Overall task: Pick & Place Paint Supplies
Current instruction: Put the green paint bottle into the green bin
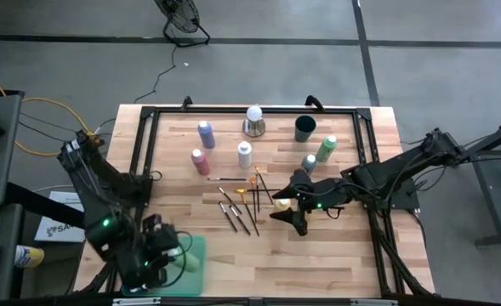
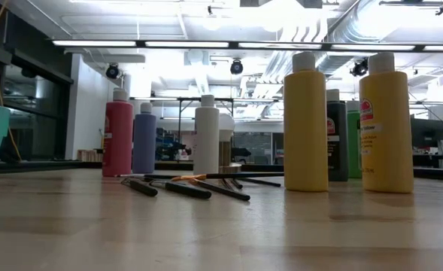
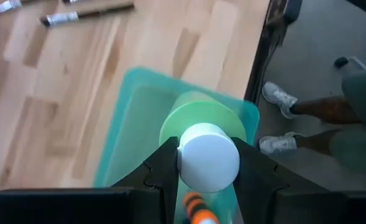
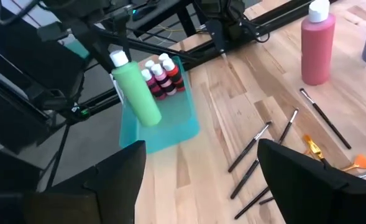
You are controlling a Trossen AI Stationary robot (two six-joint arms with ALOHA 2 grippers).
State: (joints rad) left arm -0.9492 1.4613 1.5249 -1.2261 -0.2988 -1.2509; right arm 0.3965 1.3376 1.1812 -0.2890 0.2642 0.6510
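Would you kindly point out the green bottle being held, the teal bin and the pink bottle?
green bottle [image 4: 138,93], right wrist view, mid-body.
teal bin [image 4: 181,132], right wrist view, near wall.
pink bottle [image 2: 118,141], low view, body.

Ahead of the right gripper [image 1: 289,214] scattered brushes [image 1: 240,206] block the table [image 1: 335,255]; behind it stand bottles [image 1: 318,153]; bare wood lies open beside it.

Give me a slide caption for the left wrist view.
Left hand holds a green paint bottle by its white cap above the teal bin.
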